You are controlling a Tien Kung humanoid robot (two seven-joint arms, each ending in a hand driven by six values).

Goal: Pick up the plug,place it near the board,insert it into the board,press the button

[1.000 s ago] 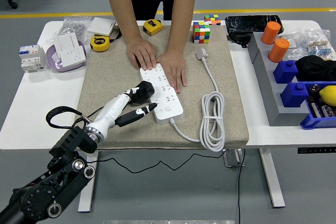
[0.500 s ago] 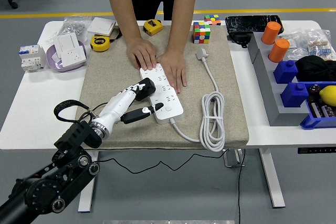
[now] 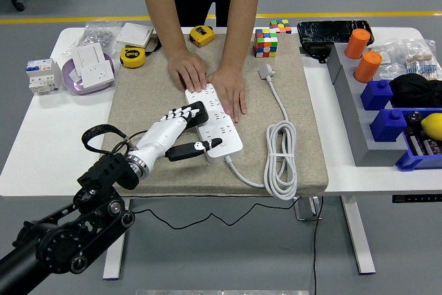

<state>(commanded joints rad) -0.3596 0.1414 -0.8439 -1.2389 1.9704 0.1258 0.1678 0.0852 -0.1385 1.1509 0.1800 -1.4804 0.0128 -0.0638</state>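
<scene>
While I worked from the left, a white breaker (image 3: 41, 75) and a purple dish with a wall socket (image 3: 88, 68) sat at the table's (image 3: 41, 143) far left edge, well clear of the job. Two yellow tape measures (image 3: 132, 56) lay at the back of the tan mat (image 3: 138, 112). My left hand (image 3: 181, 127) reached in over the mat, its fingers curled around the black plug (image 3: 194, 115), which I held against the left edge of the white power board (image 3: 219, 122); the thumb (image 3: 197, 148) stretched out along the board's near end. A person's two hands (image 3: 210, 81) lay flat on the board's far end, covering those sockets. To the right, the board's white cord (image 3: 280, 153) lay coiled on the mat, past a colour cube (image 3: 265, 42). Farther right stood orange cylinders (image 3: 362, 53) and blue blocks (image 3: 387, 105) on a grey box (image 3: 352, 112).
</scene>
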